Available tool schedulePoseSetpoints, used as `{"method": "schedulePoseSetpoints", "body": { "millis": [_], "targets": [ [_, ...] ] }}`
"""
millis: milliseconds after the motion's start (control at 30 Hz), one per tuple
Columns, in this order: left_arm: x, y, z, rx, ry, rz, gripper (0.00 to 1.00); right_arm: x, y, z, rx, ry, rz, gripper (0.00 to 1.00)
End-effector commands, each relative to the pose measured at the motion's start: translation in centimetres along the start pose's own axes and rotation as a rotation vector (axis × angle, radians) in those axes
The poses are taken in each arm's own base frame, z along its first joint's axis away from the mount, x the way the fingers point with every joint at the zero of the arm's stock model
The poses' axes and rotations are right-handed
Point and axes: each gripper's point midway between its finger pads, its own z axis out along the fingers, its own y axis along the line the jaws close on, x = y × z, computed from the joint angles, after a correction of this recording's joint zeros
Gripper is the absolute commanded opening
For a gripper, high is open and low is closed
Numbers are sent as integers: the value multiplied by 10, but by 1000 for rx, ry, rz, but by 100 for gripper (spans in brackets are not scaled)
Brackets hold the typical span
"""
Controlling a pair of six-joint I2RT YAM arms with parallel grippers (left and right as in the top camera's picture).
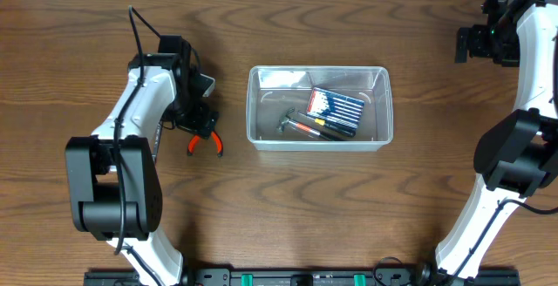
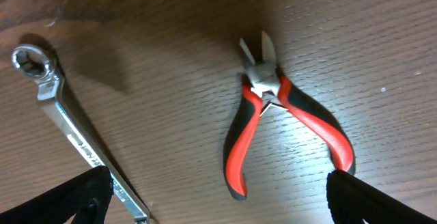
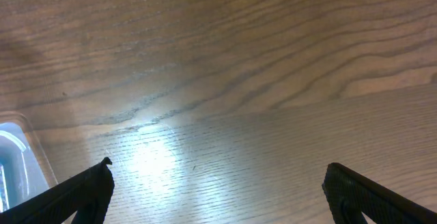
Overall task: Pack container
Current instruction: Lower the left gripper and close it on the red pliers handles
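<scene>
Container (image 1: 255, 103), a clear plastic tub with rounded corners and a thick rim, sat mid-tabletop (image 1: 349, 216) on dark wood grain. Inside lay a blue box (image 1: 336, 105), a small grey metal tool (image 1: 286, 122) and a slim tool with a red-and-black handle (image 1: 321, 127). Well to its left, pliers (image 2: 263, 87) with curved red-and-black grips lay flat, their steel tips slightly parted. A shiny chrome ring spanner (image 2: 61, 115) lay near them, not touching. The left claw (image 1: 199, 120) hovered over the pliers, spread wide and grasping nothing. The right claw (image 3: 218, 197), likewise released, hung above bare wood at the far right, well apart from the tub.
</scene>
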Motion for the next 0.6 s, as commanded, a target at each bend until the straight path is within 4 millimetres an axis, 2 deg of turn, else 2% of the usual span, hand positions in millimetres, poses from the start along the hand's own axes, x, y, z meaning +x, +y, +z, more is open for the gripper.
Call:
{"method": "schedulePoseSetpoints", "body": {
  "millis": [0,333,567],
  "targets": [
    [5,7,5,-12,23,-1,98,-1,2,-10,-3,-21,9,99],
    [12,5,24,14,85,-7,98,-1,2,-10,-3,-21,9,99],
    [11,5,26,13,84,-6,98,-1,2,-10,-3,-21,9,99]
  ]
}}
